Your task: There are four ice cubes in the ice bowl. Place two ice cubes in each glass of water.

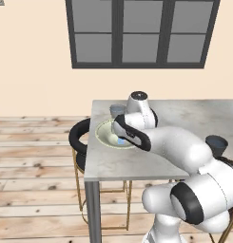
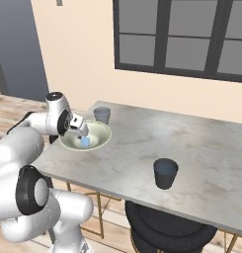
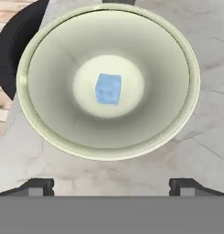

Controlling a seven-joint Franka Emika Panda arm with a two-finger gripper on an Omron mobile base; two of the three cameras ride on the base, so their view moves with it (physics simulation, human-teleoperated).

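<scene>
Looking from the left base view, the white arm reaches forward over the grey marble table (image 1: 137, 163) and bends down above the ice bowl (image 1: 104, 135), a shallow cream-green dish near the table's left edge. A sliver of pale blue ice cube (image 1: 121, 141) shows inside the bowl just under the wrist, which covers the gripper itself. One glass of water (image 1: 116, 111) stands just behind the bowl, partly hidden by the arm; the other glass (image 1: 216, 144) sits well apart on the right side of the table, beside the arm's shoulder. A black round stool (image 1: 80, 137) stands at the table's left edge, on a wooden floor.

In the right base view the gripper (image 2: 82, 132) hangs over the ice bowl (image 2: 100, 137), pointing down, with the blue ice cube (image 2: 85, 142) directly beneath it on the bowl's floor. The near glass (image 2: 165, 173) stands toward the table's front, well apart from the bowl; the far glass (image 2: 101, 115) is just behind the bowl's rim.

In the hand view the two dark fingertips (image 3: 38, 186) stand wide apart at the lower edge, clasping nothing. The ice bowl (image 3: 49, 82) lies straight below, and a single ice cube (image 3: 108, 88) rests at the middle of its floor. The marble table (image 3: 205, 137) surrounds the bowl, and the black stool (image 3: 10, 50) shows at the upper left.
</scene>
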